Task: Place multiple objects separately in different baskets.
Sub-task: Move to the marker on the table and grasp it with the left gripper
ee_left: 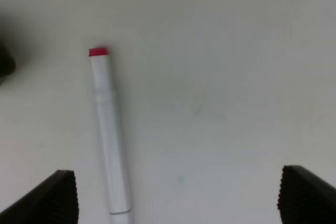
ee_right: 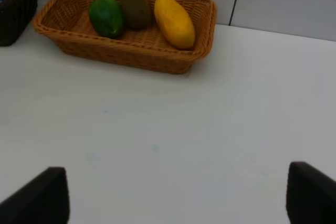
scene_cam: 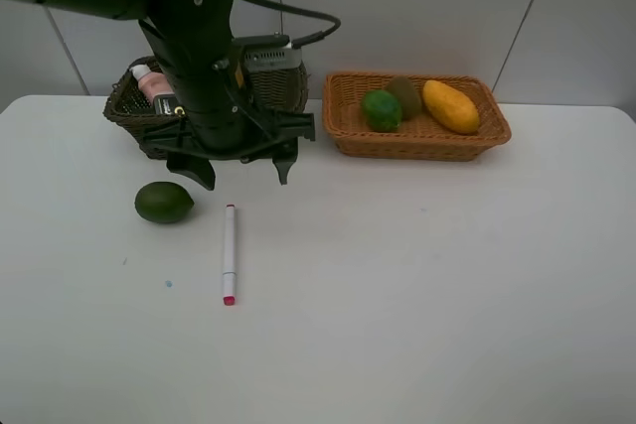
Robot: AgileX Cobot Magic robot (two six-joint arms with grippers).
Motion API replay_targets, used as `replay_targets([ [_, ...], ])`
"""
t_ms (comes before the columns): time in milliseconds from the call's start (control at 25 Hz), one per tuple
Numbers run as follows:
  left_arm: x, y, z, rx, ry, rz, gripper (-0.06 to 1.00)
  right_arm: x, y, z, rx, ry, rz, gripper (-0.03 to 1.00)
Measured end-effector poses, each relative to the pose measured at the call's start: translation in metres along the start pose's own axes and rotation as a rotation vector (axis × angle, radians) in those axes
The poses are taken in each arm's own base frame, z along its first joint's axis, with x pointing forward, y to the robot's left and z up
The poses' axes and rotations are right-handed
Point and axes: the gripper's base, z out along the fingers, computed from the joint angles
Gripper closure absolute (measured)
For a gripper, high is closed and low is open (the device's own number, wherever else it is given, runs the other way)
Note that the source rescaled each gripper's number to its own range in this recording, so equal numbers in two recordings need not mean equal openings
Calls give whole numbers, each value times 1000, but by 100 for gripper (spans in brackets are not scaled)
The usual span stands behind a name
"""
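Observation:
A white marker [scene_cam: 230, 245] with a red cap lies on the table, also in the left wrist view [ee_left: 110, 135]. My left gripper [scene_cam: 243, 170] hangs open just behind it, its jaws [ee_left: 178, 198] wide, holding nothing. One green round fruit [scene_cam: 164, 203] rests left of the marker. The dark basket [scene_cam: 121, 106] behind the arm holds a pink bottle [scene_cam: 151, 83]. The orange-tan basket [scene_cam: 417, 149] holds a green fruit [scene_cam: 381, 109], a kiwi [scene_cam: 404, 94] and a yellow mango [scene_cam: 450, 106]. My right gripper [ee_right: 178, 198] is open and empty, facing that basket [ee_right: 121, 56].
The left arm covers much of the dark basket from above. A corner of that basket [ee_right: 16, 9] with a bit of blue inside shows in the right wrist view. A white wall stands behind the table.

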Motion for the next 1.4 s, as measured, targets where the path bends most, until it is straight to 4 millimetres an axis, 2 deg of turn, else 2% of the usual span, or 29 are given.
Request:
replay_targets([
  [480,7,4,56,-68,88,-20,-6,0,0,0,0,0,0,-3],
  [720,8,11,62,-85,113,-65,-6,0,0,0,0,0,0,-3],
  [1000,23,25,74,-111,141,-130,-6,0,0,0,0,0,0,-3],
  [1400,29,28,88,-129,159,-154,-6,0,0,0,0,0,0,-3],
])
